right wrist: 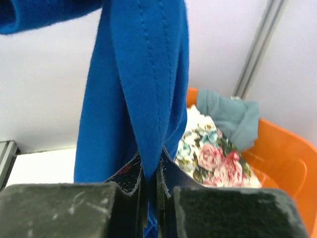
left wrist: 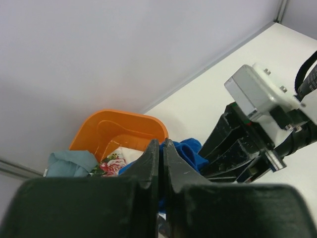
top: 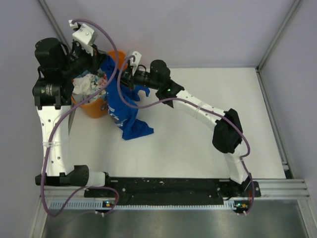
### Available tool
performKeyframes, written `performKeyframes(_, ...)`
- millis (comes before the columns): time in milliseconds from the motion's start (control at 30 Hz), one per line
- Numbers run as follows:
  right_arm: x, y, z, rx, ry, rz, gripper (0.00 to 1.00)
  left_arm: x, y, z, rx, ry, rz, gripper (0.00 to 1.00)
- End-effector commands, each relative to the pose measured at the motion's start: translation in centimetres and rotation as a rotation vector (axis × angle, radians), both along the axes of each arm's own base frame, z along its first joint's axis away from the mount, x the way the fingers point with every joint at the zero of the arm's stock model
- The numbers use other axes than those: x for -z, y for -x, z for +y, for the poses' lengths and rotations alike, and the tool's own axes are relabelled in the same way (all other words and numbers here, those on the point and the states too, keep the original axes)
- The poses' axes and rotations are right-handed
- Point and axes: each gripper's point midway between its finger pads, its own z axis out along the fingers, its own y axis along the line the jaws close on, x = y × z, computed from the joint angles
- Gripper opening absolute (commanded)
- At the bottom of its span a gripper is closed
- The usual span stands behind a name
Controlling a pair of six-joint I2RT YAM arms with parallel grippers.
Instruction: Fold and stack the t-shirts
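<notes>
Royal blue t-shirt [top: 126, 111] hanging beside the orange tub [top: 93, 108], its lower end on the tabletop [top: 198, 144]. Left tool [left wrist: 159, 148] and right tool [right wrist: 151, 171] are each closed on a fold of it. Advised: spread the grips evenly, lift the cloth clear of the tub, then lay it flat.

Light is soft and even in my top view, with barely a shadow on the white table [top: 198, 148] and no glare. On the wrist cameras, the left gripper [left wrist: 160, 146] and right gripper [right wrist: 150, 166] blur dark up close. Stitching on the royal blue t-shirt [right wrist: 143, 89] is sharp.
</notes>
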Motion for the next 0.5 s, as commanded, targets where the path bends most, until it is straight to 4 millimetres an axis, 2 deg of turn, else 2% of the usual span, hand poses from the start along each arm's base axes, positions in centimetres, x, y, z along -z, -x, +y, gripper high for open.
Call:
performKeyframes(0,-8.5,2.1,-6.1,0.1,-0.075,-0.092,0.0,-1.2,1.5,-1.1,0.077,0.0,-0.059,0.12)
performKeyframes(33,-8.9,2.3,-7.3,0.113,-0.074,-0.089,0.0,-0.8,1.6,-1.5,0.102,-0.002,-0.05,0.26)
performKeyframes(100,-10.5,2.6,-10.4,0.144,-0.084,-0.09,0.0,0.1,1.7,-2.0,0.141,-0.002,-0.029,0.63)
performKeyframes(167,-12.4,3.1,-14.0,0.186,-0.103,-0.09,0.0,0.8,1.4,-2.1,0.149,-0.002,-0.016,0.8)
performKeyframes(233,-13.2,2.7,-17.5,0.249,-0.108,-0.075,0.0,1.4,1.0,-2.0,0.146,-0.01,-0.007,0.92)
performKeyframes(333,-12.3,1.2,-22.8,0.391,-0.093,0.012,0.0,3.1,0.2,-1.9,0.146,-0.028,0.022,0.94)
performKeyframes(367,-11.2,0.3,-24.5,0.46,-0.079,0.043,0.0,4.0,0.2,-2.9,0.174,-0.043,0.032,0.94)
performKeyframes(467,-6.5,-1.9,-29.7,0.643,-0.049,0.177,0.0,7.3,-0.2,-3.9,0.185,-0.103,0.077,0.93)
